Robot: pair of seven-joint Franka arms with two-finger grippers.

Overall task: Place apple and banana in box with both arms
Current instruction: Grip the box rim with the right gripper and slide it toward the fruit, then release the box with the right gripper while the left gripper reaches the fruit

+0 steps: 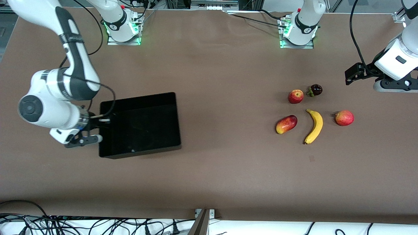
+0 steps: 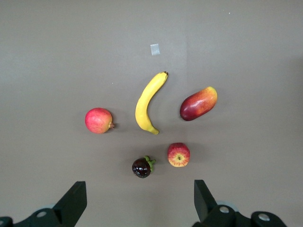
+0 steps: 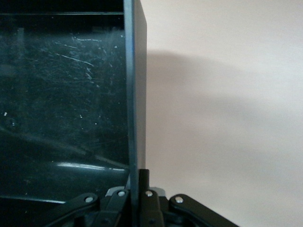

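Observation:
The apple (image 1: 295, 96) lies on the table toward the left arm's end; in the left wrist view the apple (image 2: 178, 154) shows its pale stem dimple. The yellow banana (image 1: 314, 126) lies nearer the front camera than the apple, and the banana (image 2: 148, 101) also shows in the left wrist view. The empty black box (image 1: 138, 97) sits toward the right arm's end. My right gripper (image 1: 103, 121) is shut on the box's end wall (image 3: 135, 94), the gripper (image 3: 139, 177) straddling it. My left gripper (image 1: 390, 85) hangs open and empty (image 2: 139, 208) high over the table beside the fruits.
A dark mangosteen (image 1: 315, 89) lies next to the apple. A red-and-yellow mango (image 1: 286, 124) and a pinkish-red round fruit (image 1: 344, 117) flank the banana. Bare brown table lies between the box and the fruits. Cables run along the front edge.

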